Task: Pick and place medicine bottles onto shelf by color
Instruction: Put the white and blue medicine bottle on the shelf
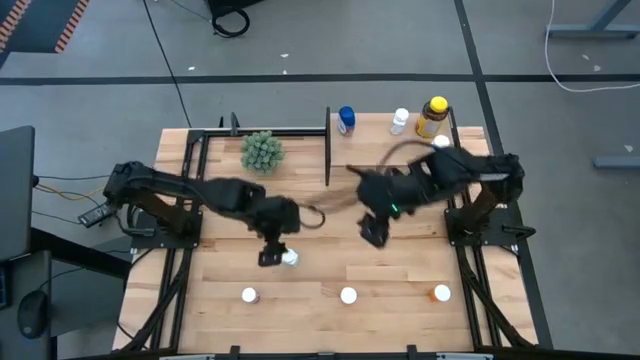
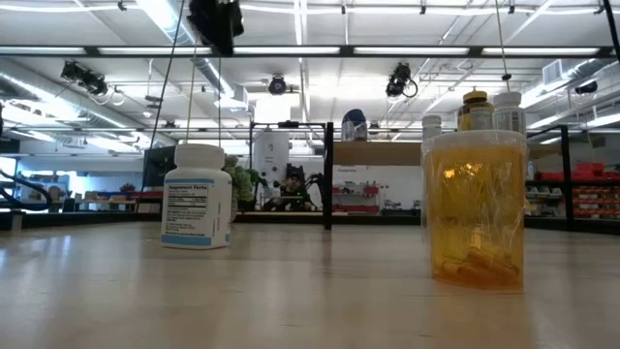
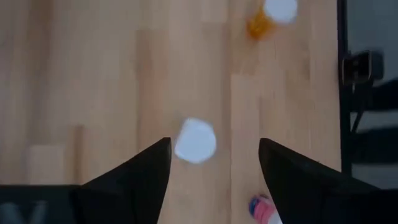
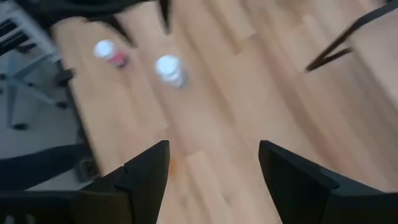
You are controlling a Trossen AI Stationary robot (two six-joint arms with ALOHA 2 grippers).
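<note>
Nearest the low camera stands an orange bottle (image 2: 476, 208), beside a white bottle (image 2: 198, 197) whose label is too small to read. Left gripper (image 1: 272, 250), fingers spread, hovers by a white-capped bottle (image 1: 290, 258), apparently lining up a grasp. Right gripper (image 1: 374, 232) is moving, released, mid-table, holding nothing. Blue bottle (image 1: 346, 120) already stands on the shelf (image 1: 375, 150).

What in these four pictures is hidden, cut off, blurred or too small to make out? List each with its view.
- Low view: the white bottle shows label print too small to read.
- Low view: the orange bottle hides most of the shelf bottles behind it.
- High view: the left end effector covers part of a white-capped bottle.
- Left wrist view: a red-and-blue bottle is cut off by the edge.
- Right wrist view: two bottles are blurred; labels unreadable.
</note>
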